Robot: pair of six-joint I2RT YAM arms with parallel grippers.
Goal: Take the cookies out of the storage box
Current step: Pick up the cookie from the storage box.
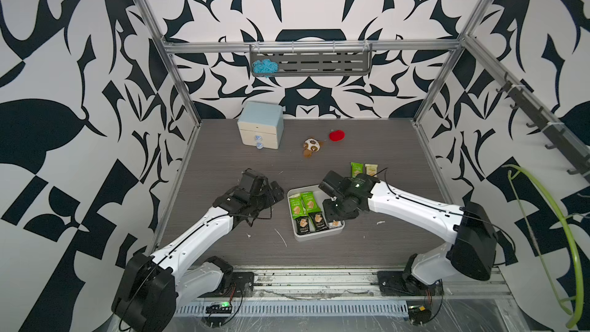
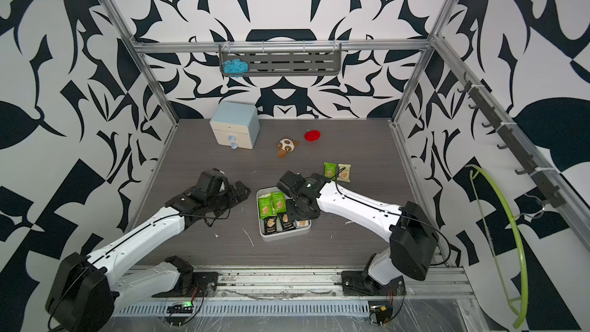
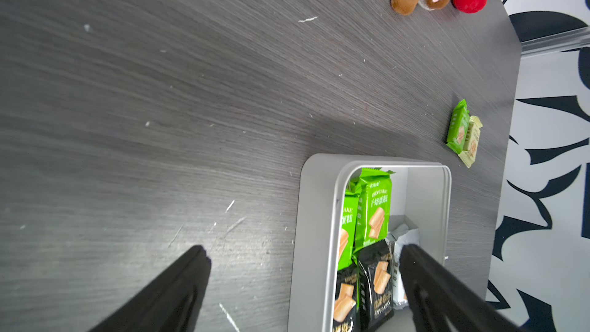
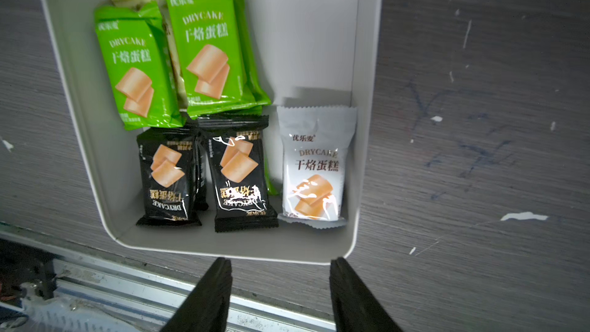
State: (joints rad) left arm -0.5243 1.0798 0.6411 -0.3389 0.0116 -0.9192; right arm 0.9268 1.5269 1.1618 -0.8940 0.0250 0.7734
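The storage box (image 1: 316,237) (image 2: 284,237) is a shallow white tray at the table's front middle. It holds several cookies: green packets (image 1: 311,202) (image 4: 207,43), black ones (image 1: 302,225) (image 4: 241,170) and a white one (image 4: 314,161). A green packet (image 1: 356,169) and a cream one (image 1: 371,170) lie on the table behind the box. My right gripper (image 1: 333,215) (image 4: 281,263) hovers over the box's right side, open and holding nothing. My left gripper (image 1: 274,191) (image 3: 305,250) stands wide open just left of the box, also holding nothing.
A cream two-drawer cabinet (image 1: 261,129) stands at the back left. A brown-and-white plush toy (image 1: 311,146) and a red plush (image 1: 336,135) lie behind the box. A metal rail (image 1: 319,282) runs along the front edge. A wall shelf (image 1: 319,62) holds blue yarn.
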